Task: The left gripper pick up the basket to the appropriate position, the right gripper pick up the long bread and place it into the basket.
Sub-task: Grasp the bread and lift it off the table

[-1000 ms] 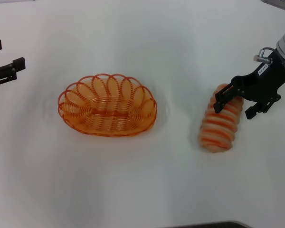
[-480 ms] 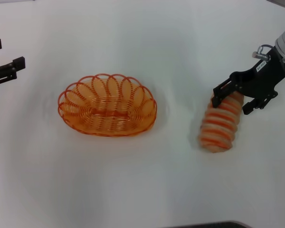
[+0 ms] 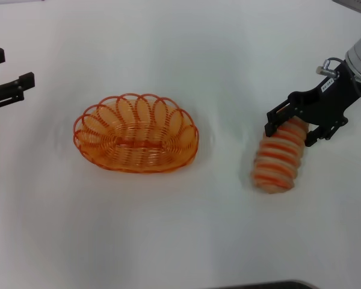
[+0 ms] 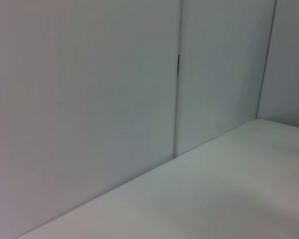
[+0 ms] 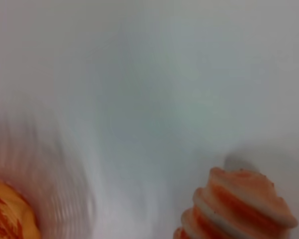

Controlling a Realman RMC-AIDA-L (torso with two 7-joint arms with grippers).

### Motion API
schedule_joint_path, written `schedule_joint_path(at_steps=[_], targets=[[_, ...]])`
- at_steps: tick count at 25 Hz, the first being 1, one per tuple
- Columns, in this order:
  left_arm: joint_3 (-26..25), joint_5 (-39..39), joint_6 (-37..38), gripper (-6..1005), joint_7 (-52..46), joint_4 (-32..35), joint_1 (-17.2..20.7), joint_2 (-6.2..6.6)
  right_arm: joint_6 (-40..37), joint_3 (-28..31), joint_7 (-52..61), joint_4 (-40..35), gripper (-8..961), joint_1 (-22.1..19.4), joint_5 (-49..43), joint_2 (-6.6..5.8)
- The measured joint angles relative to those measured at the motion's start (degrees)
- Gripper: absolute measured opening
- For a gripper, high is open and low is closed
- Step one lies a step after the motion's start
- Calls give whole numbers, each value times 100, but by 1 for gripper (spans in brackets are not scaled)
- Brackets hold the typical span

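The orange wire basket (image 3: 135, 140) stands empty on the white table, left of centre. The long striped bread (image 3: 277, 162) lies flat at the right, with one end pointing away from me. My right gripper (image 3: 290, 133) is open, with one finger on each side of the bread's far end. The bread's end also shows in the right wrist view (image 5: 241, 204), with the basket (image 5: 7, 214) blurred at the edge. My left gripper (image 3: 6, 81) hangs open and empty at the far left edge, well clear of the basket. The left wrist view shows none of these things.
The white table (image 3: 180, 241) bears only the basket and the bread. The left wrist view shows a grey panelled wall (image 4: 89, 99) and the table edge (image 4: 214, 199).
My right gripper has shifted slightly up and to the left along the bread's far end. The bread, the basket and the left arm have not moved.
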Motion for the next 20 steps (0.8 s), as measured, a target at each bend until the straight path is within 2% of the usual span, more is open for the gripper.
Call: schedule_joint_path(at_steps=[16,20], targets=[[8,0,0,786,9,-11,-3,0,193,1,-3,139,805,22,4,-3],[10,0,0,784,9,-11,-3,0,207,-4,-7,172,670,47,7,-10]])
